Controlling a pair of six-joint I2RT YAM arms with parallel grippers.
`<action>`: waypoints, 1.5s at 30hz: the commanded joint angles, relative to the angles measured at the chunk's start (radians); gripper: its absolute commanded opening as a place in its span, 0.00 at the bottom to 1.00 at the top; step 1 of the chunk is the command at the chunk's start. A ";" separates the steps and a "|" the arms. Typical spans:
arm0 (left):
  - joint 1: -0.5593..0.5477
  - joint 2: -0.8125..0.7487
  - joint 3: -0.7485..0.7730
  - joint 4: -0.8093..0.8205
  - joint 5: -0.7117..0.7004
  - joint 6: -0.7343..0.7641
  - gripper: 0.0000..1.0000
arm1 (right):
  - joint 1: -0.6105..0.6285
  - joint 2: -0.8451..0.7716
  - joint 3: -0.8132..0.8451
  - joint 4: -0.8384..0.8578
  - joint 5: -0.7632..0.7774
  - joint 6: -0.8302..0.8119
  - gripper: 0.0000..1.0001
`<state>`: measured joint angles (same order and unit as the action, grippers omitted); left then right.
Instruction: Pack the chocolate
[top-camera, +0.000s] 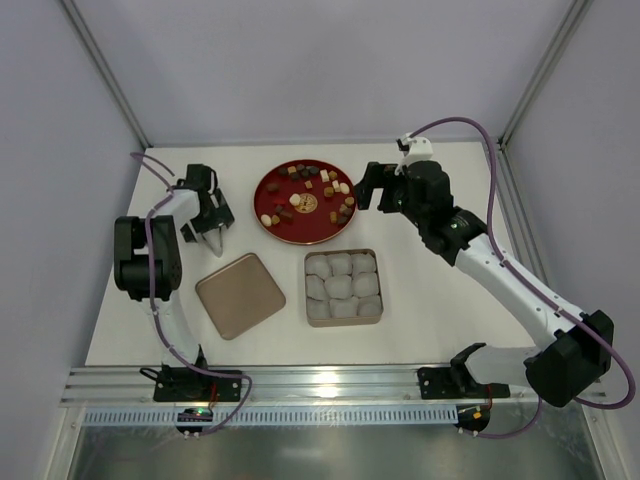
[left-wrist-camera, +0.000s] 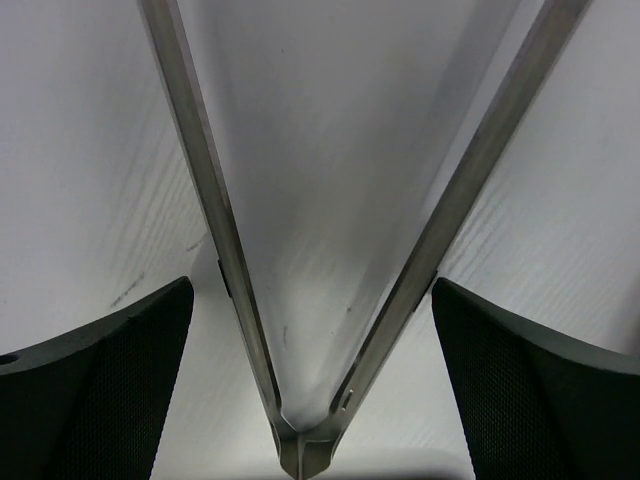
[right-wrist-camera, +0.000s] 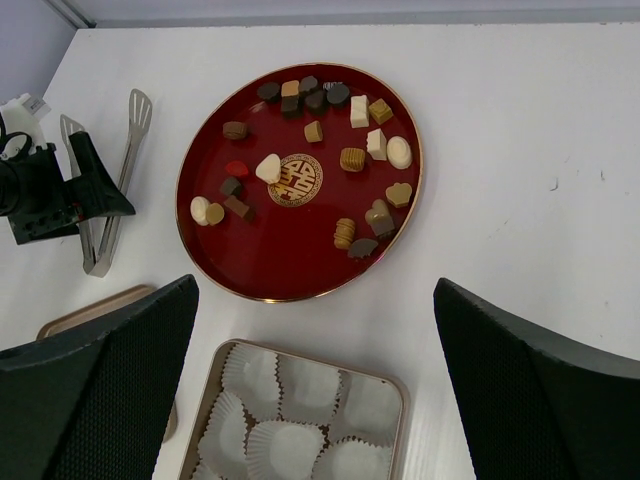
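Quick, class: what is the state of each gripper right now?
Left gripper: open, straddling the tongs, not clamped on them.
Right gripper: open, holding nothing.

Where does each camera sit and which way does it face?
Top external: overhead behind the robot, looking down on the table; left arm, right arm, left end effector, right end effector.
Left wrist: on the left arm, facing down at the tongs; its fingers flank them.
Right wrist: on the right arm, facing down at chocolate on the red tray and the cup box; its fingers show.
Shared: top and right wrist show tray, box, tongs.
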<state>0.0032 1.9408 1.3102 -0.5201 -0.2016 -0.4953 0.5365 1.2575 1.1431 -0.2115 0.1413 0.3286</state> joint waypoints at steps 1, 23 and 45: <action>0.023 0.030 0.049 0.017 -0.054 0.026 1.00 | 0.002 -0.010 0.038 0.017 -0.008 0.001 1.00; 0.007 0.030 0.046 -0.052 0.004 0.055 0.85 | 0.002 -0.021 0.038 -0.002 -0.022 0.010 1.00; -0.028 0.029 0.014 -0.070 0.004 0.055 0.67 | 0.002 -0.009 0.035 -0.009 -0.045 0.027 1.00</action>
<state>-0.0196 1.9697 1.3499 -0.5335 -0.1883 -0.4599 0.5365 1.2575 1.1431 -0.2218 0.1055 0.3470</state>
